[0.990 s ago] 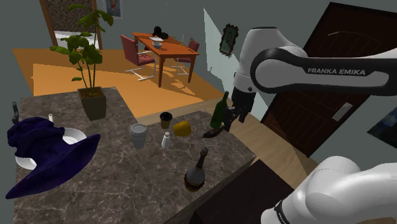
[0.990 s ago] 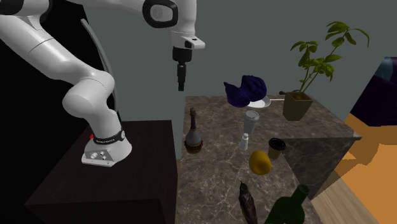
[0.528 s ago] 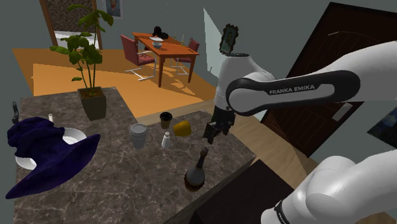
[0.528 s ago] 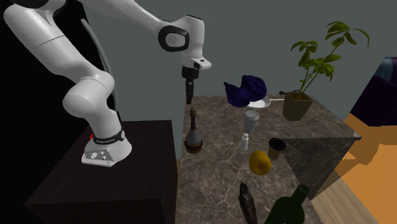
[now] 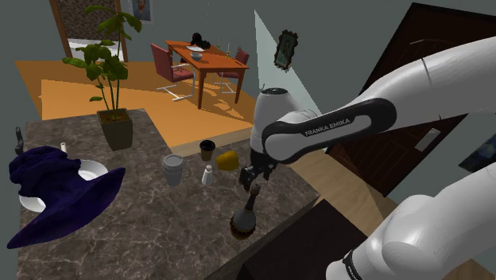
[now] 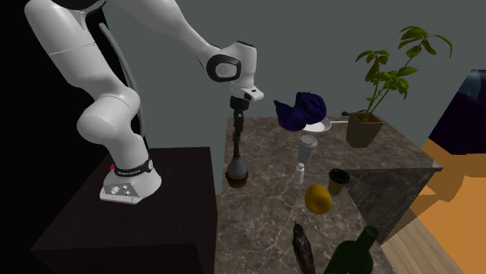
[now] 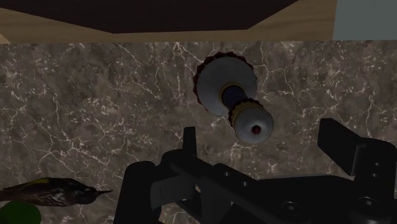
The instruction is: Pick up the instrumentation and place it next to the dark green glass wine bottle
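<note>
Wrist view | pincer point(image 7: 263, 137) spread wide | bottle-shaped instrument point(image 7: 215, 77) straight beneath the gap, untouched

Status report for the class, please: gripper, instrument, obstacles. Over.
Gripper open, directly over the bottle-shaped instrument. Instrument upright on the counter, not held. Nothing between them; green wine bottle stands at the counter's corner.

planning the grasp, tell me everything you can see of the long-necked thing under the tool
The long-necked thing is bottle-shaped: a squat, round pale grey body, a slim neck and a pale knob top with a red dot. It stands upright on the marbled counter, near the edge by the stand, apart from the other items. The open tool hangs right over its top, not clasping it.
</note>
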